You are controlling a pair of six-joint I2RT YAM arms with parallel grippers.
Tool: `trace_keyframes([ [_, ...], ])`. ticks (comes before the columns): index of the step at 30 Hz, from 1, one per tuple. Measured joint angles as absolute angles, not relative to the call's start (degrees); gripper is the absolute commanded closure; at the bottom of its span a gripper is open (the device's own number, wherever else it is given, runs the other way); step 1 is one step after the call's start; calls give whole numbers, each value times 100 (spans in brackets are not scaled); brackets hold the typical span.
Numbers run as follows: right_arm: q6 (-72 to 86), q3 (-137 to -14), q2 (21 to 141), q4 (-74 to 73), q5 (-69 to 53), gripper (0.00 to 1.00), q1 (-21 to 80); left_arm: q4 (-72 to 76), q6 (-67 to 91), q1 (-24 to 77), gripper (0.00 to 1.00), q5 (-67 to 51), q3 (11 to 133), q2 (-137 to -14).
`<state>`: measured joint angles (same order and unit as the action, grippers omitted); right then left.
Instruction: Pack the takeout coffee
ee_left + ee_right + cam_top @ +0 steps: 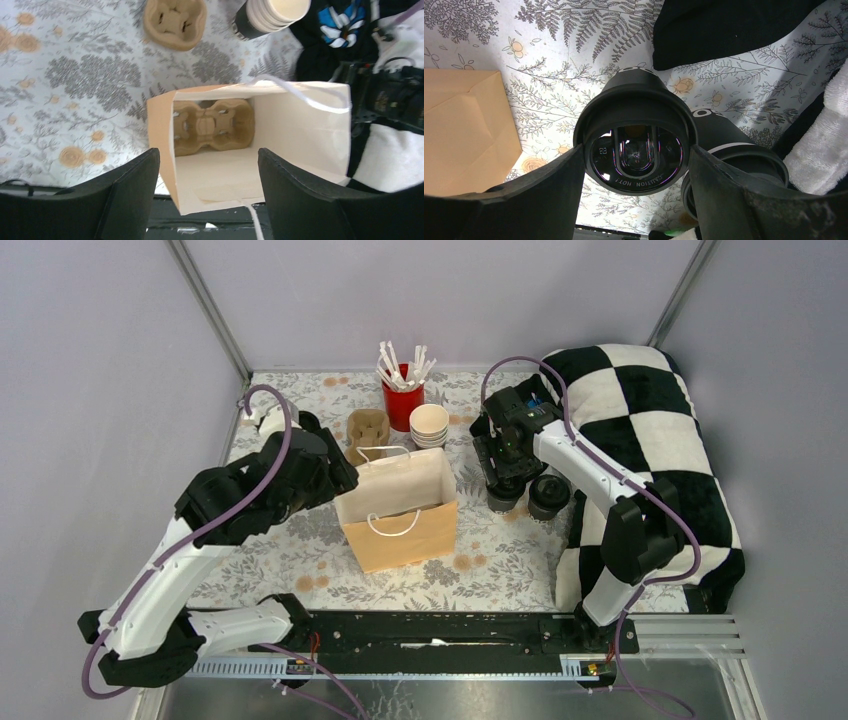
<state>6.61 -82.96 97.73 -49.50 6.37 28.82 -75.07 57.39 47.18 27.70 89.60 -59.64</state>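
L tool (209,162) open, hovering over paper bag (400,530) mid-bench (500,560), cup carrier (212,126) inside. R tool (638,155) straddles lidded coffee cup (639,112) nr right edge; clamped or not, can't tell. 2nd cup (549,496) just beside.

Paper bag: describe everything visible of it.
The paper bag stands upright with its mouth open on the flowered tablecloth, between the two arms. It looks like tan kraft paper outside and paler inside, with white cord handles. A brown moulded cup carrier lies on its bottom, its holes empty. The left end effector hangs over the mouth with its jaws apart; whether it touches the rim cannot be told.
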Motion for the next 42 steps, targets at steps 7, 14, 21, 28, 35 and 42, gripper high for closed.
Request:
trace_keyframes([
  [7,676,-8296,9546,-5028,480,39,2882,-8145,5966,4716,26,2871,8962,-6128],
  [14,727,-8364,8359,-5052,148,40,2882,-8197,6027,4716,28,2871,8739,-5909],
  [21,867,-9332,7244,-5050,-775,44,2882,-7955,5972,4718,43,2875,8132,-5828],
  [28,1002,-10547,6877,-5089,-1691,50,2882,-7747,5854,4718,50,2873,7813,-5623],
  [35,1151,-11039,7030,-5107,-2775,52,2939,-7614,5690,4716,55,2897,7813,-5631],
  [42,1046,-11257,7765,-5384,-2523,52,4209,-7376,5437,4716,63,2961,7813,-5688],
])
